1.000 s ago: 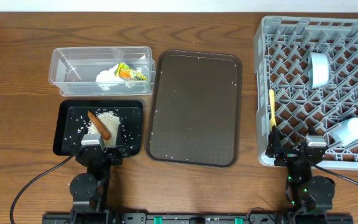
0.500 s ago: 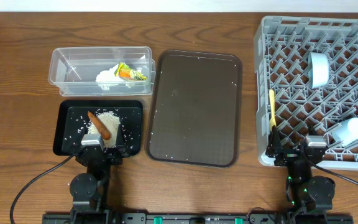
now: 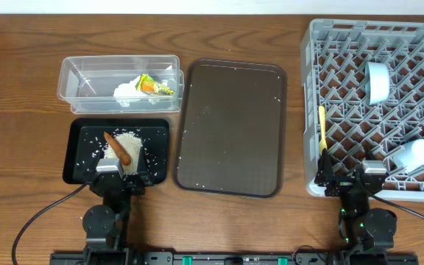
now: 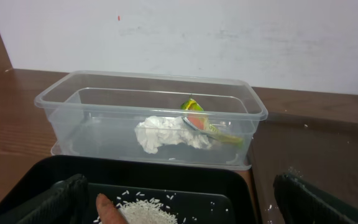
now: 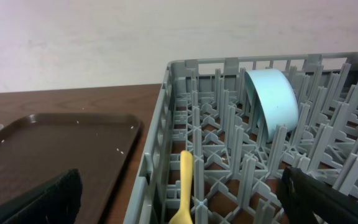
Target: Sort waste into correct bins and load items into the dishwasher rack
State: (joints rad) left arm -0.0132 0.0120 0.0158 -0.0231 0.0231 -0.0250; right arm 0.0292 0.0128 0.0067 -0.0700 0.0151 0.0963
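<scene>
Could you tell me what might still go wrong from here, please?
1. Loose rice crumbs dot the brown serving tray; they are likely too small to grip, so they may stay unsorted.
2. The left gripper sits over the black tray's near edge; lifting carelessly could jolt it and spill the rice pile.

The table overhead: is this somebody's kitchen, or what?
Probably a test bench staged like a dish-clearing station, not a real kitchen: a dishwasher rack, a clear tub and black tray holding waste, on a wooden table by a bare wall.
</scene>
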